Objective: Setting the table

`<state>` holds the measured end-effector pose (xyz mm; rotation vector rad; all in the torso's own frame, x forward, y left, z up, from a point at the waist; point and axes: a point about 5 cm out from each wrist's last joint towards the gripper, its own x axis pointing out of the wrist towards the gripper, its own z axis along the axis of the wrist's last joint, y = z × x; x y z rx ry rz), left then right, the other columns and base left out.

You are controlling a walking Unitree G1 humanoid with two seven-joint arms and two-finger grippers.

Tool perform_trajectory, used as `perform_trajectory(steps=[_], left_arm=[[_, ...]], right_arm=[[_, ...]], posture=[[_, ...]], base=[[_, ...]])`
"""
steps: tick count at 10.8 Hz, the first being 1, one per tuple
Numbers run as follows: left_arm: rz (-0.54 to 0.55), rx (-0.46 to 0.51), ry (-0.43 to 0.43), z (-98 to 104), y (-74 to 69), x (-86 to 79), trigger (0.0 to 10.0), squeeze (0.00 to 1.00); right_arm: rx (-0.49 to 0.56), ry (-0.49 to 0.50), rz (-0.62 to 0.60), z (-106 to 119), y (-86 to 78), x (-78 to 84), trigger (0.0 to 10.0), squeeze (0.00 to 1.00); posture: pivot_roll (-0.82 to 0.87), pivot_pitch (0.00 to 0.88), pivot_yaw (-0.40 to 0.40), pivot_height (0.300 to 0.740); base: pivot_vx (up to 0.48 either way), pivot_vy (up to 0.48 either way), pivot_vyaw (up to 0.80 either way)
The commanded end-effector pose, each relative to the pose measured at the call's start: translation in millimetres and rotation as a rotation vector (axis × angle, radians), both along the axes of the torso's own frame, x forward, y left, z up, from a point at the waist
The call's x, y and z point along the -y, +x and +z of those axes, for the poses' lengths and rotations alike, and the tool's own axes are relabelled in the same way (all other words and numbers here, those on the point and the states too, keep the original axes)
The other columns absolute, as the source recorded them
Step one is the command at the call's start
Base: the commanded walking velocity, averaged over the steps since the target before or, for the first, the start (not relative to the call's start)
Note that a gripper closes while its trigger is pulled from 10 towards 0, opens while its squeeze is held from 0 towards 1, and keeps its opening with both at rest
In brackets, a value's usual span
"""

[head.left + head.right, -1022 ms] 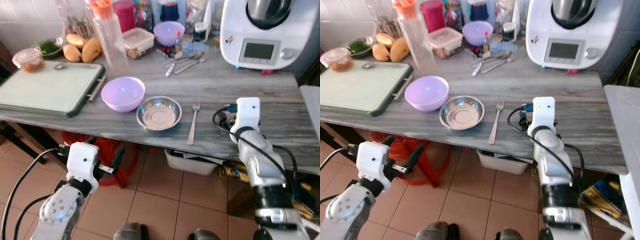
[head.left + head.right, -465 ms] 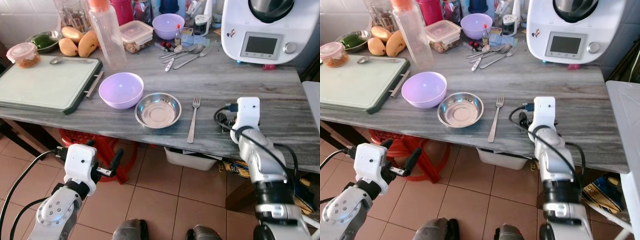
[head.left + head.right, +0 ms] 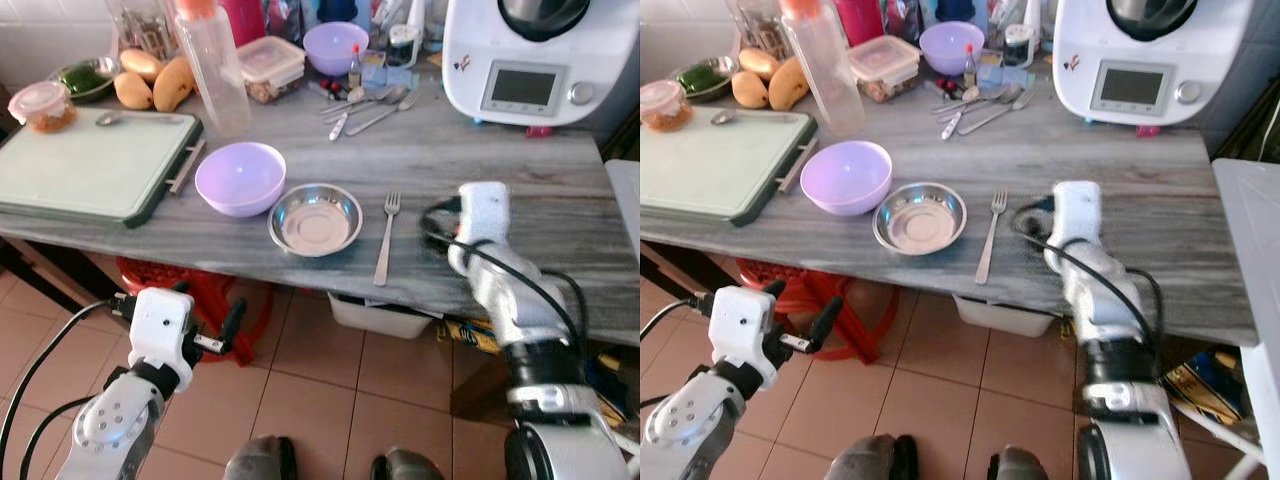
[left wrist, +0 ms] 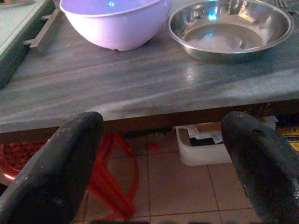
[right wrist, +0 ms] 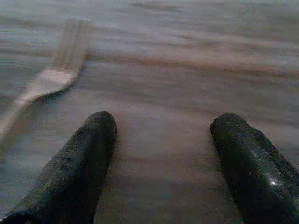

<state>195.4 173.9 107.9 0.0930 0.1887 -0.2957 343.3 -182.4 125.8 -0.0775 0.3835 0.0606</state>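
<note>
Fork [image 3: 385,238] lay on the grey surface [image 3: 560,190] just beside the steel bowl [image 3: 315,218], long axis running front to back. Right end effector [image 5: 159,154], fingers wide and empty, hovered nearer it; left end effector [image 4: 159,154] hung wide in front of the edge.

The head camera's two eyes look forward and steeply down from above the worktop [image 3: 300,160], taking in its whole near edge and the tiled floor [image 3: 330,400] beneath; both show the same spread, slightly offset sideways. The left wrist camera sits low, just in front of the worktop's edge, looking along its own fingers [image 4: 56,168] across at the lilac bowl [image 4: 117,21] and steel dish [image 4: 231,28], which the head views also catch. The right wrist camera hangs very close over the worktop surface, facing the fork [image 5: 51,79], somewhat blurred.
</note>
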Motion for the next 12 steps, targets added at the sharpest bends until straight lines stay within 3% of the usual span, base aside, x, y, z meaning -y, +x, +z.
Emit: perform_trajectory(steps=[1,7,12], left_arm=[[0.000,0.002,0.011,2,0.7,-0.3,10.0,0.00],[0.001,0.000,0.010,2,2.3,0.2,10.0,0.00],[0.001,-0.004,0.013,3,1.1,-0.3,10.0,0.00]], right_arm=[[-0.016,-0.001,0.050,-1,1.6,-9.4,10.0,0.00],[-0.017,-0.045,0.117,-4,5.4,-18.1,10.0,0.00],[0.007,-0.040,0.175,0,14.0,-38.7,10.0,0.00]], posture=[[0.07,0.115,0.092,0.740],[0.08,0.110,0.093,0.740],[0.09,0.115,0.093,0.740]], base=[[0.000,0.000,0.00],[0.000,0.000,0.00],[0.000,0.000,0.00]])
